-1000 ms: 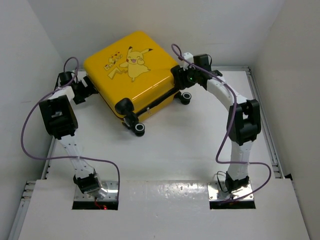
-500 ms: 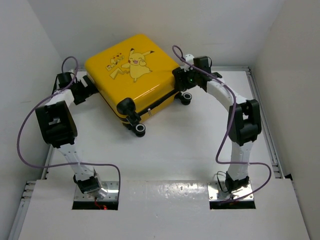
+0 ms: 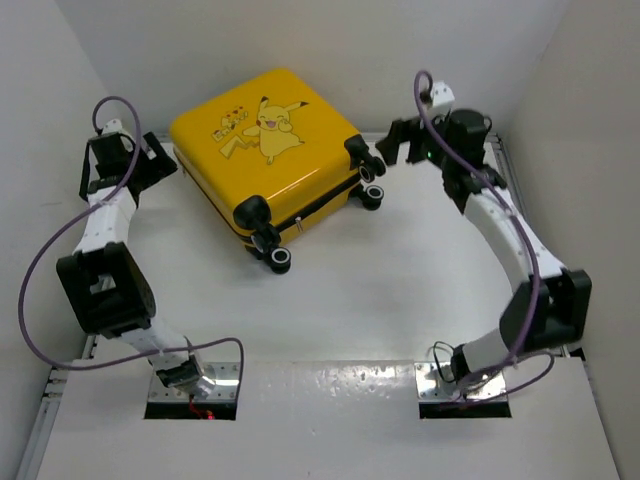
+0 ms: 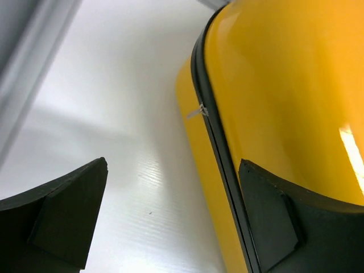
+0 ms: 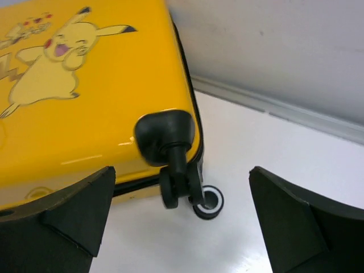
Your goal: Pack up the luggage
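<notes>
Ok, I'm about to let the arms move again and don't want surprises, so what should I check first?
1. The suitcase is shut, shells meeting along the black seam: ok.
2. It lies flat on the table, print up: ok.
3. The left claw is open and empty: ok.
4. It is clear of the suitcase's side: cannot tell, it sits very close.
5. The right claw is open, empty and apart from the corner wheel: ok.
6. Everything is packed inside: cannot tell, the shell hides it.
</notes>
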